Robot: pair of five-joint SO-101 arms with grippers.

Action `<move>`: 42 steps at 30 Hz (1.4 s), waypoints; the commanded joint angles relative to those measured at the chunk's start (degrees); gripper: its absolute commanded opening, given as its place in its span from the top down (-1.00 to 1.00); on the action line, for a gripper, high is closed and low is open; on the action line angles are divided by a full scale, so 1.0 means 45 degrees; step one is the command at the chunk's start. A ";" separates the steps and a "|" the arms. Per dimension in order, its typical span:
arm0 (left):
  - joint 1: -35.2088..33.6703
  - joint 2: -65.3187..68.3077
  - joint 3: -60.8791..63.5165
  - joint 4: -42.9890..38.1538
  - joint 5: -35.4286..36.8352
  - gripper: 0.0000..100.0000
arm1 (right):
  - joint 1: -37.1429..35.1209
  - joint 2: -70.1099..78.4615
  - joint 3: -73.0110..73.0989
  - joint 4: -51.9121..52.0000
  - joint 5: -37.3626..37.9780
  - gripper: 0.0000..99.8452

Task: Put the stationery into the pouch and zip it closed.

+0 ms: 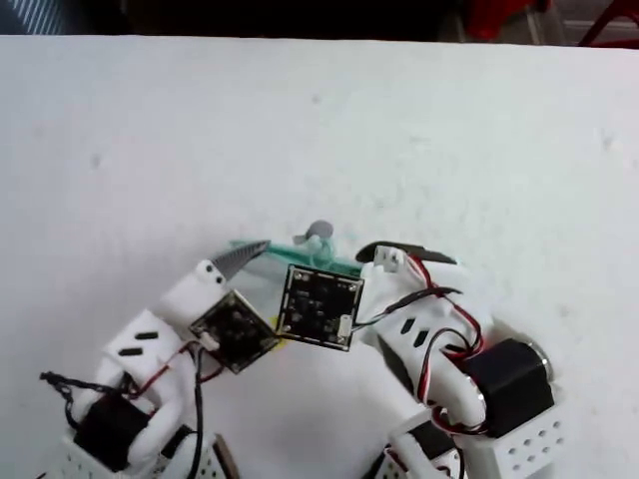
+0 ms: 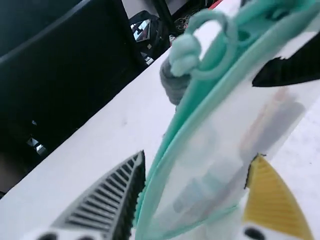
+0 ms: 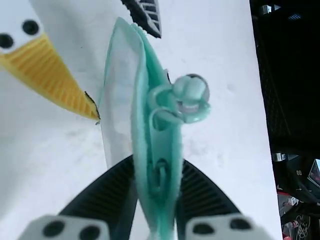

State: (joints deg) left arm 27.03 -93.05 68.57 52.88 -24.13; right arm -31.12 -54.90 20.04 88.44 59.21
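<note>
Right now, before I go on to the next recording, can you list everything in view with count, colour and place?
pouch: one, clear with a teal zip edge, held by the right gripper over the near middle of the table.
zip pull: one, teal loop with a greyish bead, on the pouch's zip edge.
stationery: count unclear, pen-like shapes seen through the clear wall, inside the pouch.
table: one, white, under everything.
left gripper: one, grey and yellow fingers, open around one end of the pouch.
right gripper: one, black fingers, clamped on the teal zip edge.
</note>
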 commanded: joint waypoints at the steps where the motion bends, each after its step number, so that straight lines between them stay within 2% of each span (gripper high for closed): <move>1: 0.0596 0.0029 0.0469 -0.1973 0.0137 0.34 | 0.0029 0.0166 0.0020 -0.0244 0.0156 0.96; 6: -0.0010 0.0029 0.0274 -0.2989 0.1094 0.34 | 0.0010 0.0049 0.0215 -0.0186 0.0215 0.96; 10: -0.0186 0.0049 0.0410 -0.3087 0.0742 0.34 | -0.0010 0.0049 0.0723 -0.0186 0.0742 0.96; 16: 0.0811 0.0068 0.1582 -0.2989 -0.0488 0.34 | -0.0068 -0.0283 0.0547 -0.0205 0.0781 0.96; 23: 0.2530 0.0049 0.1485 -0.1661 -0.0488 0.35 | -0.0147 -0.0596 -0.0098 -0.0303 0.0762 0.96; 26: 0.2842 0.0010 0.0840 -0.0860 0.0234 0.51 | -0.0147 -0.0068 -0.0059 -0.0635 0.0156 0.96; 31: 0.2862 -0.0010 0.0625 -0.1133 0.1289 0.93 | -0.0498 0.0440 -0.0078 -0.1201 -0.0664 0.96; 39: 0.2862 -0.0010 0.1055 -0.1563 0.2559 0.95 | -0.1065 0.0244 -0.0078 -0.1182 -0.1778 0.94; 42: 0.2862 -0.0010 0.1172 -0.1739 0.2637 0.95 | -0.1065 0.0244 -0.0137 -0.0850 -0.2364 0.74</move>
State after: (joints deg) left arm 36.88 -93.14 74.02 47.96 -14.02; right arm -32.70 -54.55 21.27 84.92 51.30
